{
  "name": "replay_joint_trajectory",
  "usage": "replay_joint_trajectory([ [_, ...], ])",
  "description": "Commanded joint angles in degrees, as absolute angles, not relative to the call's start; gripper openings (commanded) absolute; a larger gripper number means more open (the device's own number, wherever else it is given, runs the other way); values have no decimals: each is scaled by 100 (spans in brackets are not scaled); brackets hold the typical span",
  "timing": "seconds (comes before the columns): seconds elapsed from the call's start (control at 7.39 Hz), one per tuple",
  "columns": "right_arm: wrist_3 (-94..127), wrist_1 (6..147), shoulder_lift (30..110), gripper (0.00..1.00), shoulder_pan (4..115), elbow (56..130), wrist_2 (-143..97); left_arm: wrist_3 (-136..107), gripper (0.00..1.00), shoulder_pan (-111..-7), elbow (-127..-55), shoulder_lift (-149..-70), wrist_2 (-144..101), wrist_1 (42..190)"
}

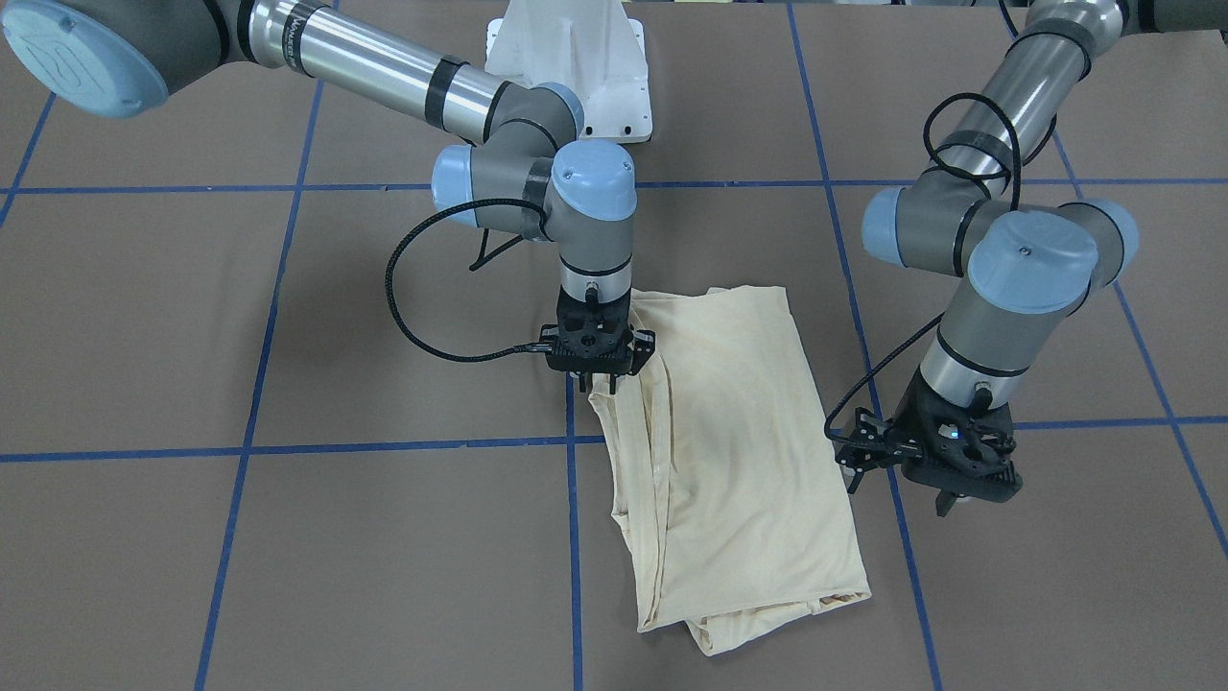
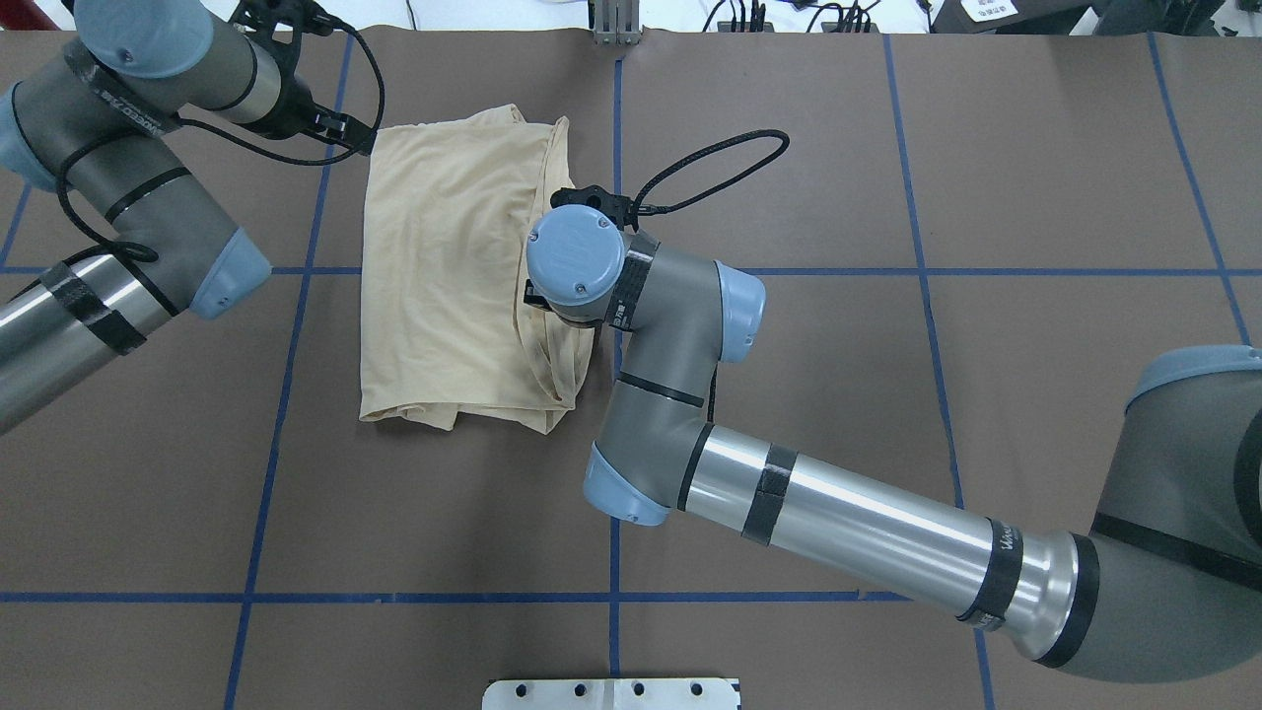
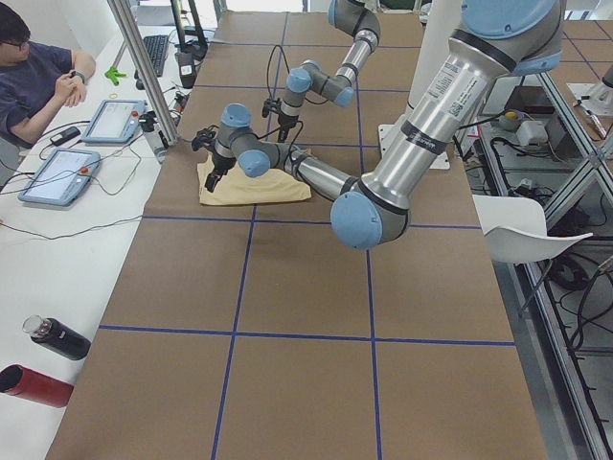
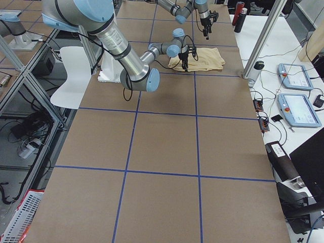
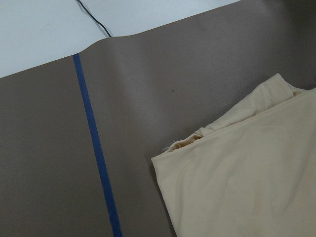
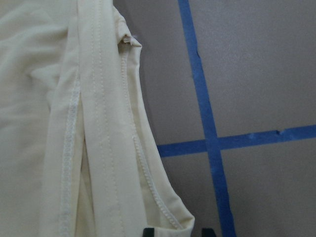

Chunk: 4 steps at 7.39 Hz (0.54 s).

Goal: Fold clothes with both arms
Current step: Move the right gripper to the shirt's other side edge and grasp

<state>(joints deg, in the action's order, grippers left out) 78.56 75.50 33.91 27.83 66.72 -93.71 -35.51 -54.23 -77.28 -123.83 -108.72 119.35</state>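
Found thin knit T-shirt (image 1: pixel 739 451) folded oblong on brown, blue-taped table (image 1: pixel 288 336); right gripper (image 1: pixel 599 384) parted over stitched hem (image 6: pixel 106 148), left gripper (image 1: pixel 899 489) parted alongside.

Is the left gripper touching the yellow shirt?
Apart. In the exterior right view the left gripper hangs beyond the shirt, with brown table showing between them.

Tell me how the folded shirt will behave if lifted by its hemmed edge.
Probably floppy: the shirt lies in soft, wrinkled layers, so a one-point lift by the right gripper would likely let it sag and unfold. It looks thin and light; pushing may bunch it.
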Motion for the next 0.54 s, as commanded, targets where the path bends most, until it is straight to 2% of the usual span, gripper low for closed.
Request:
replay_joint_trajectory([
  [0.0, 7849, 7550, 3384, 0, 2777, 6653, -9369, -3551, 100, -5432, -7839, -12305, -10872, 11927],
  [0.41, 7787, 7567, 3445, 0, 2769, 6732, -9404, -3551, 100, -5432, -7980, -12226, -10872, 11927],
])
